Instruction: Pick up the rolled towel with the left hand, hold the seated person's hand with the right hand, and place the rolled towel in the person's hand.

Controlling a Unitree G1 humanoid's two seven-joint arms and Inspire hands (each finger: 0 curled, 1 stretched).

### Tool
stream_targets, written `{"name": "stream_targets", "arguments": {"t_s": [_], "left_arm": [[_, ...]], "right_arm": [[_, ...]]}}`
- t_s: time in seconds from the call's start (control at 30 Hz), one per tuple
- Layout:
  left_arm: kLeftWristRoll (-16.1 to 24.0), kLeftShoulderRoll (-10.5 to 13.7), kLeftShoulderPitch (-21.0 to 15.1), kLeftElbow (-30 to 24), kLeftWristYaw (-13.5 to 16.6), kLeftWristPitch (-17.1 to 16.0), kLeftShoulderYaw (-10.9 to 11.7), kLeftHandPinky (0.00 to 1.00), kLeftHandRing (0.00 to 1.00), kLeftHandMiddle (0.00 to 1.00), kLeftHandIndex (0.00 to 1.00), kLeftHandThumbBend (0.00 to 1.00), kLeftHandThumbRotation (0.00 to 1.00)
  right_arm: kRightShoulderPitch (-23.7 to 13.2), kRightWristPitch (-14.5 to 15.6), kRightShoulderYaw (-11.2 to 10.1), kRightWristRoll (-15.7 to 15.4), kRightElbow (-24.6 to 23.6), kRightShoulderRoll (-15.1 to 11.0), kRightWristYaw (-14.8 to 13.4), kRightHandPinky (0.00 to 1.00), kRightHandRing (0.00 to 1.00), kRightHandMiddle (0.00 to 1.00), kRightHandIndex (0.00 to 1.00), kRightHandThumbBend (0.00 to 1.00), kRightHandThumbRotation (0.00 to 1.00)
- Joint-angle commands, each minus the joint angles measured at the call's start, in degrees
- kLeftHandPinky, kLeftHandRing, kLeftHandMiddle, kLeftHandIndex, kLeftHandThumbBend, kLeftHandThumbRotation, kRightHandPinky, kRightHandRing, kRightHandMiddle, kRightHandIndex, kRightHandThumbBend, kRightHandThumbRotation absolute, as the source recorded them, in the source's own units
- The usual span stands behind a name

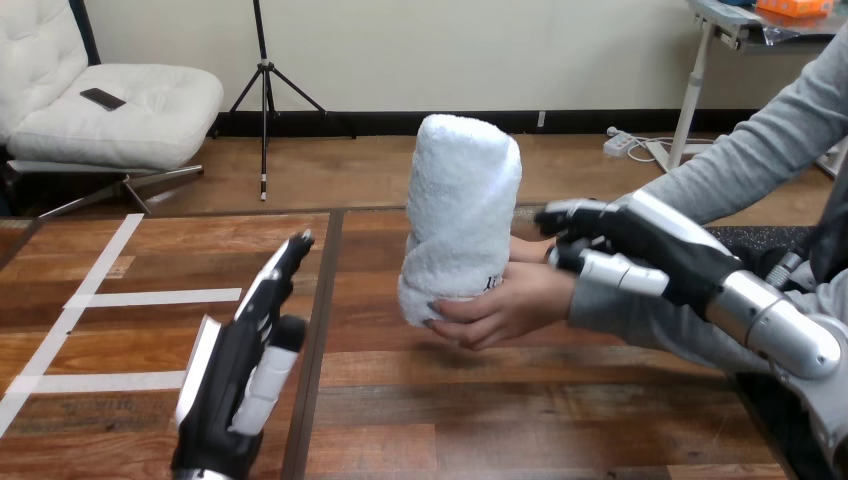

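Note:
A white rolled towel point(462, 215) stands upright in the person's hand point(505, 308), which cups its lower end above the middle of the table. My right hand point(640, 250) reaches in from the right, its fingers open beside the person's wrist just behind that hand. My left hand point(250, 360) is at the lower left, clear of the towel, with straight fingers pointing up and forward and nothing in it.
The wooden table point(520, 410) has white tape lines point(95, 300) on its left part. The person's grey sleeve point(760, 160) comes in from the upper right.

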Motion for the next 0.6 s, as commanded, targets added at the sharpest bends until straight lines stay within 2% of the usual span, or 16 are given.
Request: {"name": "stream_targets", "arguments": {"t_s": [0.0, 0.2, 0.3, 0.37, 0.43, 0.53, 0.57], "left_arm": [[-2.6, -0.6, -1.7, -4.8, -0.9, -0.1, 0.3, 0.97, 0.98, 0.96, 0.92, 0.88, 1.0], [-3.9, -1.1, -0.9, -6.8, -1.5, 0.4, 0.0, 0.95, 0.97, 0.96, 0.93, 0.88, 1.0], [-3.9, -1.2, -0.5, -8.0, -1.5, 0.9, 0.0, 0.94, 0.96, 0.95, 0.93, 0.9, 1.0], [-3.6, -1.2, -0.1, -9.2, -1.3, 1.0, 0.0, 0.94, 0.96, 0.95, 0.93, 0.9, 1.0], [-3.5, -1.3, 0.1, -9.8, -1.2, 1.2, 0.0, 0.94, 0.96, 0.95, 0.93, 0.9, 1.0], [-3.4, -1.4, 0.6, -11.1, -1.0, 1.5, -0.1, 0.94, 0.95, 0.95, 0.93, 0.91, 1.0], [-3.4, -1.5, 0.9, -11.8, -0.9, 1.6, -0.2, 0.94, 0.95, 0.95, 0.93, 0.91, 1.0]], "right_arm": [[0.9, -2.6, -4.0, 4.0, -5.3, 2.1, -1.4, 0.78, 0.85, 0.87, 0.87, 1.0, 1.0], [6.1, -2.1, -6.9, 10.6, -12.1, 4.0, 0.6, 0.81, 0.88, 0.88, 0.88, 1.0, 1.0], [8.5, -1.4, -7.7, 12.5, -15.8, 4.6, 0.8, 0.83, 0.89, 0.88, 0.88, 1.0, 1.0], [11.0, -1.3, -8.4, 15.4, -19.2, 5.7, 1.6, 0.84, 0.89, 0.89, 0.89, 1.0, 1.0], [12.0, -1.0, -8.6, 16.5, -20.8, 6.0, 2.1, 0.84, 0.9, 0.89, 0.89, 1.0, 1.0], [14.7, 0.3, -9.0, 18.4, -24.8, 6.7, 2.4, 0.86, 0.9, 0.89, 0.9, 1.0, 1.0], [16.1, 0.9, -9.1, 19.9, -26.9, 7.3, 2.8, 0.86, 0.9, 0.9, 0.9, 1.0, 1.0]]}}
